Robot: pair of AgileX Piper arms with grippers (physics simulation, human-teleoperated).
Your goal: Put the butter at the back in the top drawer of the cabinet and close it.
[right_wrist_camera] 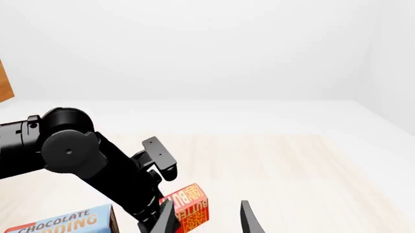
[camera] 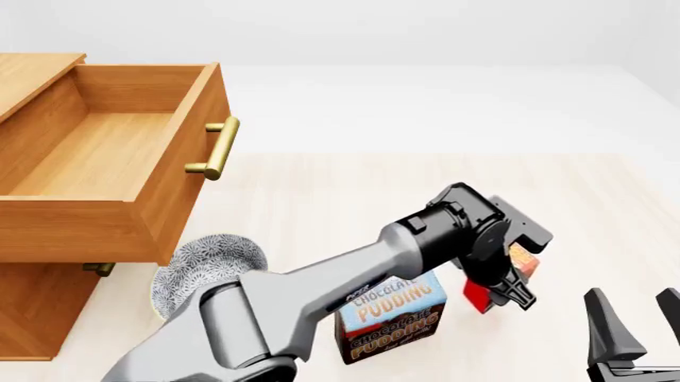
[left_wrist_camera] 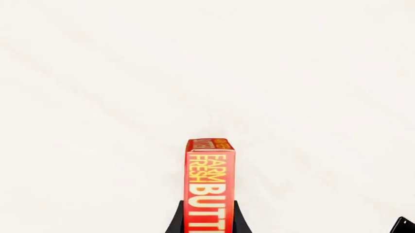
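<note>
Toward the right side of the worktop [camera: 318,199], near its front edge, I have the left gripper [camera: 508,286] with its jaws shut on the butter [camera: 518,263], which stands on end just beside the pudding box [camera: 391,317]. The right gripper [camera: 635,326] waits near the front right corner, jaws spread wide and holding nothing. At the far left the cabinet [camera: 37,310] has its top drawer [camera: 101,151] pulled fully out and bare inside, its brass handle [camera: 216,148] facing the arms.

My worries: the grip sits low on a narrow carton, so a quick swing could let it pivot or slip. The carry runs the whole way across to the left, and the arm's elbow passes close over the pudding box and the patterned bowl [camera: 207,267]; either could get knocked. Coming in too low, I would strike the drawer front or the handle.

Readable print: "FARM FRESH" above "BUTT", the rest cut off, in yellow on red in the left wrist view. "CHOCOLATE PUDDING" shows on the bigger box.
</note>
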